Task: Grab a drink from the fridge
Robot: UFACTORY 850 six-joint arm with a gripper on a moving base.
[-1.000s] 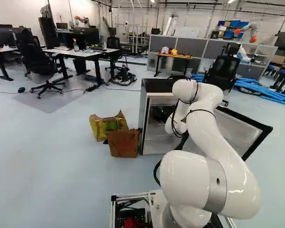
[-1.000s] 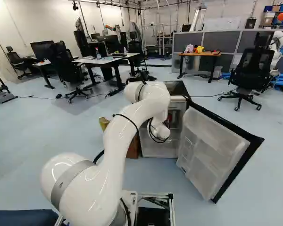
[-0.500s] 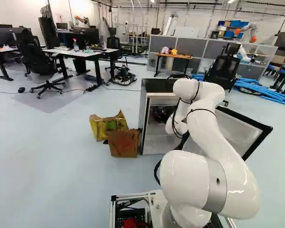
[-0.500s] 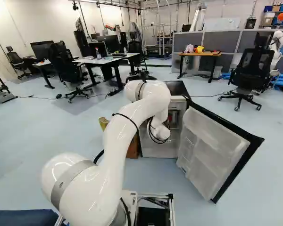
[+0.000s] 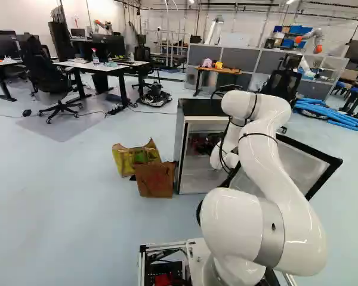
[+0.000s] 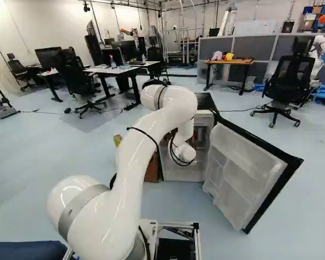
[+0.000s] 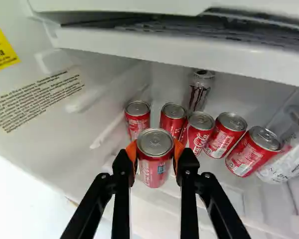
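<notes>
Fridge (image 5: 197, 107), one: cabinet with dark top, ahead of the base, its front open.
Arm (image 5: 274, 179), one: white, bent toward the fridge, its far end at the open front.
Fridge door (image 6: 249, 173), one: dark-edged, pale inside, swung wide at the cabinet's front, to the right in the right base view.
Yellow bag (image 5: 130, 159), one: on the floor beside the cabinet, at the side away from the door.
Brown bag (image 5: 156, 182), one: in front of the yellow bag, just beside the fridge's lower front corner.
White ledge (image 7: 164, 52), one: across the interior, above the cans.
Gripper (image 7: 155, 151), one: black, inside the fridge, pinching a red can between two orange pads (image 7: 178, 149).
Pale container (image 7: 284, 162), one: tilted, at the end of the can row farther from the side wall with the yellow label (image 7: 1, 47).
Dark can (image 7: 198, 92), one: silver-lidded, behind the red row.
Red cans in a row (image 7: 199, 130), five: behind the pinched one, back from the shelf's front edge (image 7: 229, 216).
Pinched red can (image 7: 155, 162), one: the drink, lid up, nearer that front edge than the row; whether its base touched the shelf could not be told.
</notes>
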